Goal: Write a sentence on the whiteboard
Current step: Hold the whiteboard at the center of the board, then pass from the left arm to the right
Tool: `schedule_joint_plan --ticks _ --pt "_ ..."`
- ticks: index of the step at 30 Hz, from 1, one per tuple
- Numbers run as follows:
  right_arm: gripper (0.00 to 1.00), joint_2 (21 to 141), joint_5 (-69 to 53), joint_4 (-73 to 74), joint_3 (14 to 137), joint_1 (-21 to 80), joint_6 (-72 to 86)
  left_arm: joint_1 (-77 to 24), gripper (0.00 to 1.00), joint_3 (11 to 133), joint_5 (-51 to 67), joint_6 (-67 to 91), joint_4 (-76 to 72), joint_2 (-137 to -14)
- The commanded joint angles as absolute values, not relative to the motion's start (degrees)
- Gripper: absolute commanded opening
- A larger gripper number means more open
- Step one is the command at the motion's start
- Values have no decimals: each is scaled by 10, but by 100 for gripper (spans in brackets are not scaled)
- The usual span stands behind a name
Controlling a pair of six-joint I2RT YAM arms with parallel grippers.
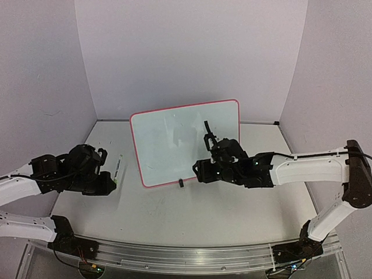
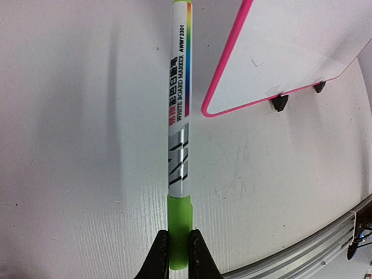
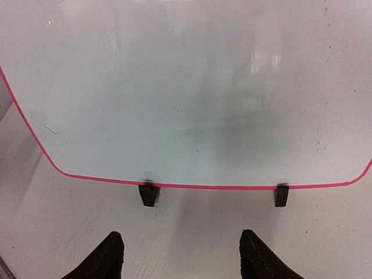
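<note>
The whiteboard [image 1: 174,136] stands tilted at the table's middle, white with a pink-red rim and black clips. Its face is blank; no sentence shows on it. A whiteboard marker [image 2: 179,133] with a white barrel and green cap is held in my left gripper left of the board, and also shows in the top view [image 1: 118,167]. My left gripper [image 2: 179,256] is shut on the marker's green cap end. My right gripper [image 3: 182,256] is open and empty, low in front of the board's bottom edge [image 3: 209,187], facing the two clips. It shows in the top view [image 1: 204,168].
The board's lower left corner [image 2: 209,110] and two black clips [image 2: 280,103] lie right of the marker. A metal rail [image 1: 192,258] runs along the near table edge. Pale walls close in the back and sides.
</note>
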State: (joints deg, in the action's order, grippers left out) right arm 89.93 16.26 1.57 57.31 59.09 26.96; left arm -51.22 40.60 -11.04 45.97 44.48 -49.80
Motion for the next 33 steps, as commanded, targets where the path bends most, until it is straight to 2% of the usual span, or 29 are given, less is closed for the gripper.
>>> schedule_joint_plan --ticks 1,6,17,28,33 --pt "65 861 62 155 656 556 259 -514 0 488 -103 406 531 -480" --pt "66 830 -131 218 701 482 248 -514 0 523 -57 348 546 -459" --pt "71 870 -440 255 803 454 277 -515 0 548 154 226 508 -493" --pt "75 909 -553 253 758 471 294 -521 0 582 300 151 409 -583" --pt "76 927 -575 236 758 481 306 -532 0 608 319 121 417 -628"
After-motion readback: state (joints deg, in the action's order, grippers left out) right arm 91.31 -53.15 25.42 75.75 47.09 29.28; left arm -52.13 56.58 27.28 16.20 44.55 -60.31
